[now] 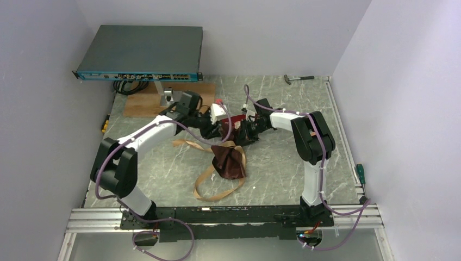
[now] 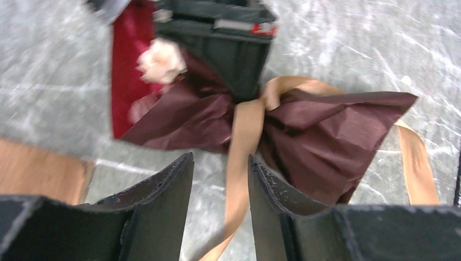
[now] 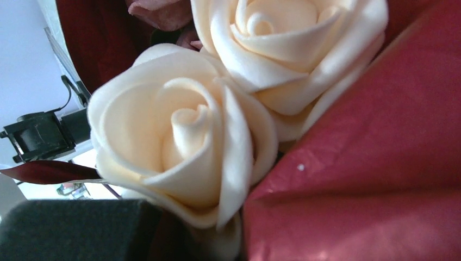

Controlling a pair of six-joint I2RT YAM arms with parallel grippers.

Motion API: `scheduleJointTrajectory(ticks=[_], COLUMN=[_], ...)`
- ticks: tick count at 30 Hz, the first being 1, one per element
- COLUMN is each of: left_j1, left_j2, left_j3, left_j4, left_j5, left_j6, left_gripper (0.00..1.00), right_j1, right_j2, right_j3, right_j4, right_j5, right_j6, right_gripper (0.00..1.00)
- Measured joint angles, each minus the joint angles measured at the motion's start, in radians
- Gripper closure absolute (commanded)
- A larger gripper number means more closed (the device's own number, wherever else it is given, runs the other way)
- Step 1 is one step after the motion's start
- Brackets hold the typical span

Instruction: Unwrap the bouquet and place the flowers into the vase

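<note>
One bouquet sits at the middle of the surface, its dark red paper cinched by a single tan ribbon whose tails trail toward 9 and 6 o'clock. The right tool comes in from 1 o'clock with its two fingers pressed together on the bouquet at the tied waist. The left tool, at 10 o'clock of the bundle, stands spread and pinches nothing. The ribbon is seen through the gap between its two fingers; whether it touches them I cannot tell. Of the flowers, the right wrist view shows two cream roses side by side against red paper, and the edge of one pink bloom at 12 o'clock. One hammer lies at the far edge.
</note>
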Motion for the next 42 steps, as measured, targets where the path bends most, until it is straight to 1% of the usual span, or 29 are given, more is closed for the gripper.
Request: scheduleJointTrajectory(ticks=[3,7,13,16,18,19,21,23,25,28,30,32,34,35,38,40,42], left_j1=[-0.082,-0.164,-0.19,-0.202,-0.212,-0.216,-0.224,-0.227,-0.229,-0.228,-0.228,-0.228,-0.228,-0.228,-0.229,-0.228,-0.228], left_j2=[0.027,0.061,0.15,0.19,0.213,0.221,0.232,0.232,0.232,0.221,0.205,0.181,0.16,0.154,0.149,0.149,0.149], left_j3=[0.0,0.0,0.001,0.002,0.016,0.027,0.043,0.044,0.042,0.016,-0.006,-0.031,-0.051,-0.06,-0.076,-0.08,-0.08], left_j4=[0.011,0.041,0.058,0.069,0.074,0.074,0.076,0.077,0.083,0.082,0.079,0.076,0.075,0.076,0.083,0.086,0.093], left_j5=[-0.018,-0.047,-0.118,-0.165,-0.186,-0.196,-0.22,-0.237,-0.247,-0.245,-0.239,-0.231,-0.223,-0.219,-0.216,-0.215,-0.212], left_j6=[0.048,0.099,0.147,0.175,0.183,0.184,0.19,0.206,0.216,0.238,0.254,0.273,0.288,0.292,0.306,0.31,0.31], left_gripper=[0.53,0.48,0.47,0.49,0.53,0.56,0.68,0.78,0.86,0.92,0.95,0.97,0.98,0.98,0.99,0.99,0.99], right_j1=[0.002,0.003,0.005,0.005,0.005,0.005,0.005,0.005,0.005,0.003,0.002,0.002,0.002,0.001,-0.003,-0.005,-0.005], right_j2=[0.0,0.0,0.0,0.0,0.0,0.0,0.0,0.0,0.0,0.0,-0.006,-0.017,-0.024,-0.027,-0.029,-0.029,-0.029], right_j3=[0.003,0.004,0.008,0.008,0.008,0.008,0.008,0.009,0.012,0.013,0.013,0.012,0.007,0.002,-0.003,-0.004,-0.004], right_j4=[-0.005,-0.006,-0.014,-0.014,-0.014,-0.014,-0.014,-0.015,-0.019,-0.022,-0.019,-0.013,0.002,0.01,0.031,0.04,0.043], right_j5=[0.004,0.005,0.007,0.007,0.007,0.007,0.007,0.008,0.013,0.005,-0.016,-0.017,-0.015,-0.014,-0.016,-0.015,-0.008], right_j6=[0.0,0.0,-0.003,-0.004,-0.005,-0.005,-0.006,-0.008,-0.011,-0.011,-0.003,-0.003,-0.003,0.0,0.012,0.021,0.025], right_gripper=[0.89,0.88,0.87,0.86,0.86,0.85,0.83,0.77,0.67,0.48,0.44,0.43,0.44,0.47,0.64,0.7,0.79])
